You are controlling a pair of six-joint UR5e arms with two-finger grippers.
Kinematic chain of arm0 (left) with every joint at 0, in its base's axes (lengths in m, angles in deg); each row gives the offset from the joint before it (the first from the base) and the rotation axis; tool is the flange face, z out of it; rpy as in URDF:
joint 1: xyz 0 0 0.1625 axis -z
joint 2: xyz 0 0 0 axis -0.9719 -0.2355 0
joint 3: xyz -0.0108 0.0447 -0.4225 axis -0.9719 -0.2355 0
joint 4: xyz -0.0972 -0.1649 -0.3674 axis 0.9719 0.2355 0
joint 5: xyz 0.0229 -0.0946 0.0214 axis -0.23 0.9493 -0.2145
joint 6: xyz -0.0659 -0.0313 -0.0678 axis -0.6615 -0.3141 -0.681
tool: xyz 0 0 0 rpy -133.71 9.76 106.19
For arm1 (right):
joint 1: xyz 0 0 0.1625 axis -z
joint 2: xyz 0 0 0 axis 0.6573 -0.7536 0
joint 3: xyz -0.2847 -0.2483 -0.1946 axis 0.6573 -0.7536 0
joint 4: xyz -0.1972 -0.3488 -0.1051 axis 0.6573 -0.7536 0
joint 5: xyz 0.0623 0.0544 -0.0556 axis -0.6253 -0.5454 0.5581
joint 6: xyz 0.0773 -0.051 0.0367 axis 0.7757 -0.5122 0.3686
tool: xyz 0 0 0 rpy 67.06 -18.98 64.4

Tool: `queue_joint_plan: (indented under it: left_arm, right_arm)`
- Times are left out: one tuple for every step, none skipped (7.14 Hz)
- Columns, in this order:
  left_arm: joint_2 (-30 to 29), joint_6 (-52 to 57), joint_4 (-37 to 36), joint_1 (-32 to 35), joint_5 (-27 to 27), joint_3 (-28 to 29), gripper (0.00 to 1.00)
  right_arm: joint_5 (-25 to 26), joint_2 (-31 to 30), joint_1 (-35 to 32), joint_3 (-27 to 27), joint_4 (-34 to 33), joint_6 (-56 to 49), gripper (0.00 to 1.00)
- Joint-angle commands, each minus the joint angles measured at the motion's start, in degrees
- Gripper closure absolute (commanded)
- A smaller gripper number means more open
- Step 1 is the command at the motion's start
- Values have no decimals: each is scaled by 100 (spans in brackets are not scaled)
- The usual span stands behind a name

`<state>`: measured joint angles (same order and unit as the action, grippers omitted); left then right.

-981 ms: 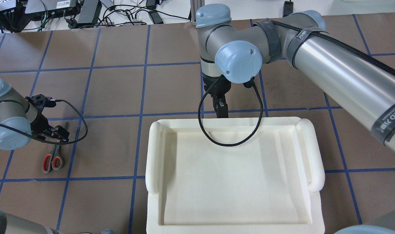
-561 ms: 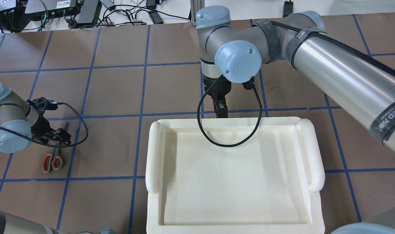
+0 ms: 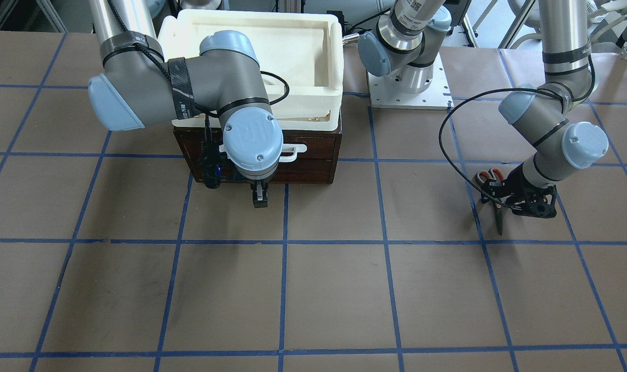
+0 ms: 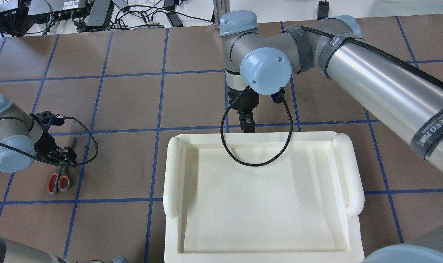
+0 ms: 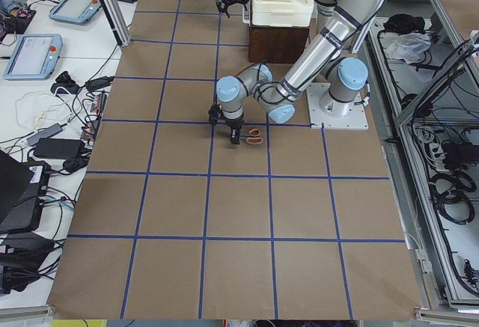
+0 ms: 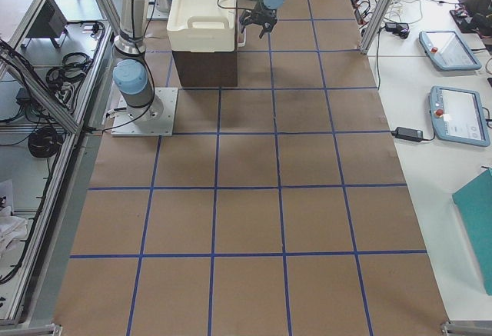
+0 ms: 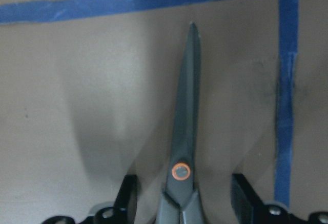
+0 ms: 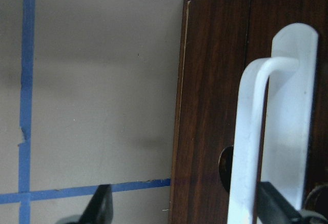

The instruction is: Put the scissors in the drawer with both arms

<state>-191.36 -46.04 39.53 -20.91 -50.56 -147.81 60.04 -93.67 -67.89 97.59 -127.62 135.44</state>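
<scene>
While the scissors (image 7: 187, 106) lie flat on the counter (image 4: 126, 164) at far left, the left end effector (image 7: 185, 203) straddles their pivot, fingers (image 7: 128, 201) spread, nothing pinched. At right, the right end effector (image 8: 187, 208), likewise spread, frames the white handle (image 8: 253, 131) of the shut drawer (image 8: 215, 80). Judged: no step completed; grasp, opening and placement remain.

Left gripper (image 4: 65, 155) hovers over scissors (image 4: 62, 171); right gripper (image 4: 247, 125) just beyond cream tray (image 4: 261, 208).

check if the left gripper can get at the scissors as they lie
Probably yes: the left gripper hangs open over the scissors, a finger either side of the pivot, nothing between.
</scene>
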Motion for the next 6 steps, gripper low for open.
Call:
queue_joint_plan:
  left_arm:
    - [8, -7, 26, -1, -7, -1, 66]
    - [25, 11, 34, 8, -15, -1, 94]
    - [26, 20, 35, 8, -16, 8, 100]
    - [34, 2, 35, 8, -16, 8, 100]
    - [60, 2, 43, 8, -16, 8, 100]
    - [104, 11, 96, 8, -16, 16, 100]
  right_arm:
    - [-2, 24, 0, 0, -19, -25, 0]
    - [-2, 76, 0, 0, -45, -42, 0]
    - [-10, 85, 0, 8, -63, -60, 0]
    - [-11, 111, 0, 8, -63, -69, 0]
    - [-11, 173, 0, 8, -63, -69, 0]
    - [-11, 173, 0, 8, -63, -78, 0]
